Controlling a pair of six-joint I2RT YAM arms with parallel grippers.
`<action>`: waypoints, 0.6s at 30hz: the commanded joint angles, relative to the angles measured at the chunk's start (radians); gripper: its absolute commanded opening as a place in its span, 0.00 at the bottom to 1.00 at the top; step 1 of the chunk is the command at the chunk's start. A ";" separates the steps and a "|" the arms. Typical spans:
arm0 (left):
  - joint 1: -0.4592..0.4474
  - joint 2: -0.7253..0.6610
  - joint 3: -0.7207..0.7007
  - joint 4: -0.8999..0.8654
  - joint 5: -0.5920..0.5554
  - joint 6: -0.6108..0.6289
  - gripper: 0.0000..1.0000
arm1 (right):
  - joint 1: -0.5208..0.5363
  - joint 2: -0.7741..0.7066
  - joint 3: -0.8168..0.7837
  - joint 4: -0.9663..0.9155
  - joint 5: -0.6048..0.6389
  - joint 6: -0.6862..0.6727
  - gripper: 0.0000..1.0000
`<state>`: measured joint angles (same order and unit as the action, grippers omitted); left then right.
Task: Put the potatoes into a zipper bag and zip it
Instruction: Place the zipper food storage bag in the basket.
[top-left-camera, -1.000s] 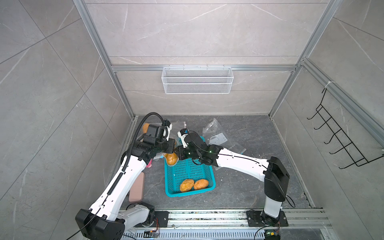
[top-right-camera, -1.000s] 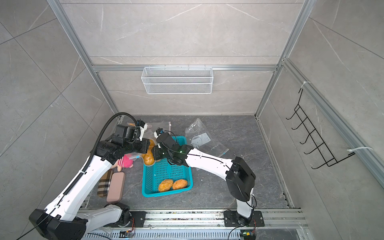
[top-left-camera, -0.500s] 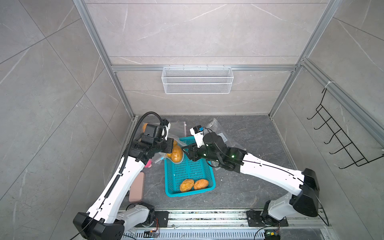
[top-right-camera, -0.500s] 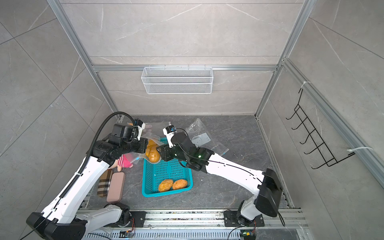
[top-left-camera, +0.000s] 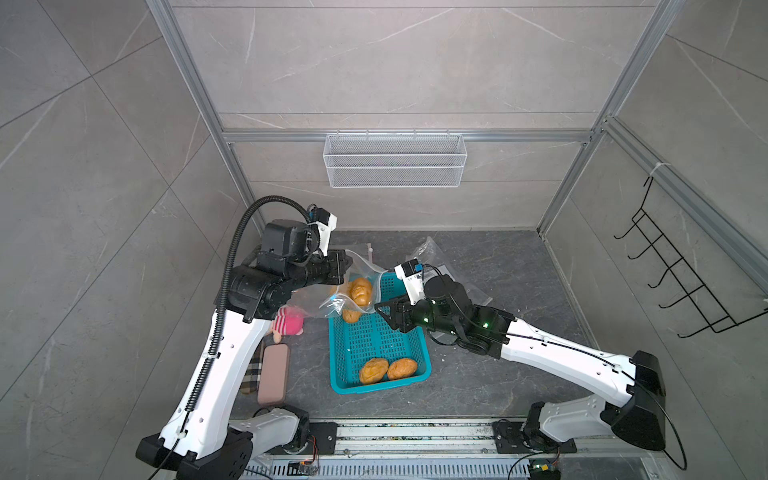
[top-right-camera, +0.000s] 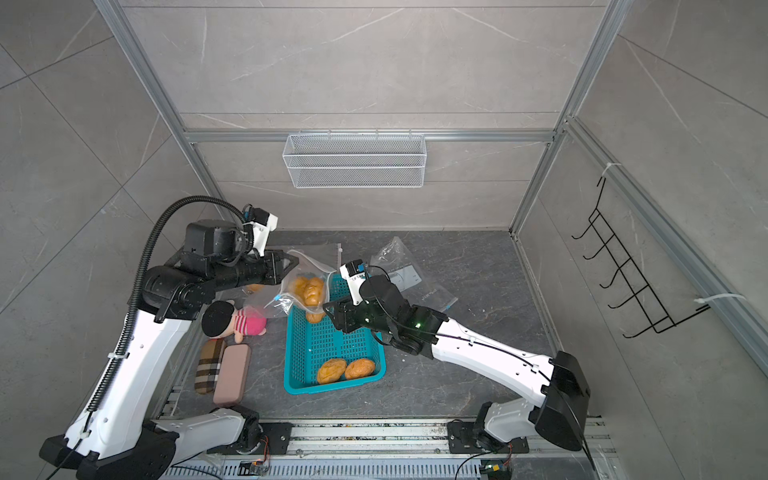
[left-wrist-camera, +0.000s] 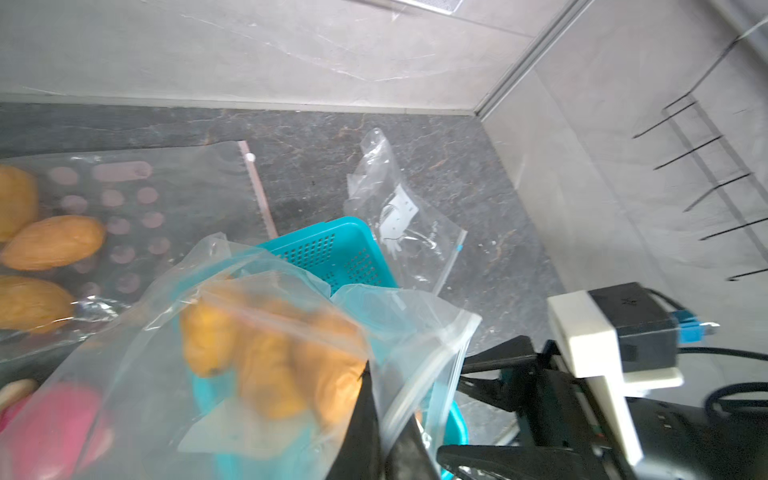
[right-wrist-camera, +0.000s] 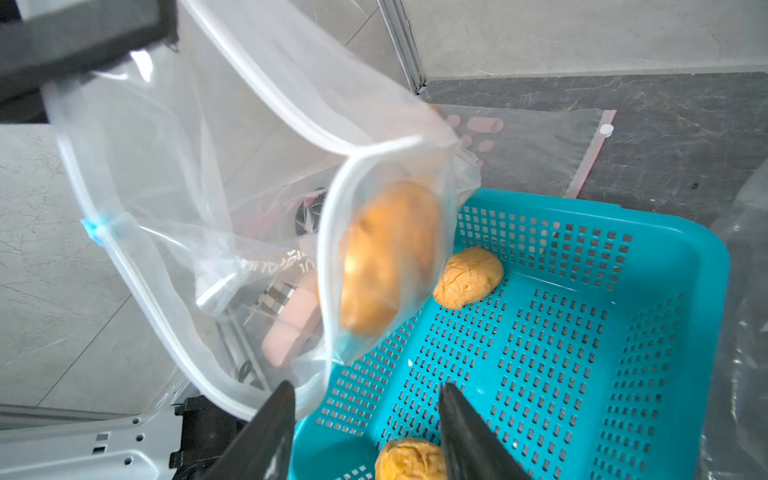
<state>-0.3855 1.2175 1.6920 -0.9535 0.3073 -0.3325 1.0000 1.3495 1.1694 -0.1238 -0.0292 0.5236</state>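
Potatoes (top-left-camera: 360, 291), at least two, sit inside the clear zipper bag (top-left-camera: 332, 305), which the left gripper (top-left-camera: 347, 262) pinches by its rim with jaws clamped, hanging it over the far end of the teal basket (top-left-camera: 335, 361). One loose potato (top-left-camera: 351, 316) lies in the basket under the bag, and a pair of potatoes (top-left-camera: 374, 370) lies at its near end. Right gripper (top-left-camera: 384, 315) hangs over the basket just beside the bag mouth, jaws apart, holding nothing.

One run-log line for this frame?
phase: bagging | left claw: shut on zipper bag rim | right claw: open, empty | potatoes: some bagged, three loose in basket | zip: open
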 joint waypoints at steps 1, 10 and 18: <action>0.004 0.017 0.054 0.087 0.205 -0.117 0.00 | -0.001 -0.101 -0.021 0.028 -0.003 0.004 0.57; 0.002 0.055 0.022 0.226 0.377 -0.219 0.00 | -0.001 -0.313 -0.009 -0.113 0.046 -0.140 0.62; 0.002 0.025 -0.057 0.088 0.370 -0.055 0.00 | -0.001 -0.376 0.015 -0.279 0.134 -0.335 0.64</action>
<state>-0.3855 1.2766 1.6703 -0.8188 0.6575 -0.4725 1.0000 0.9733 1.1580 -0.2962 0.0593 0.3023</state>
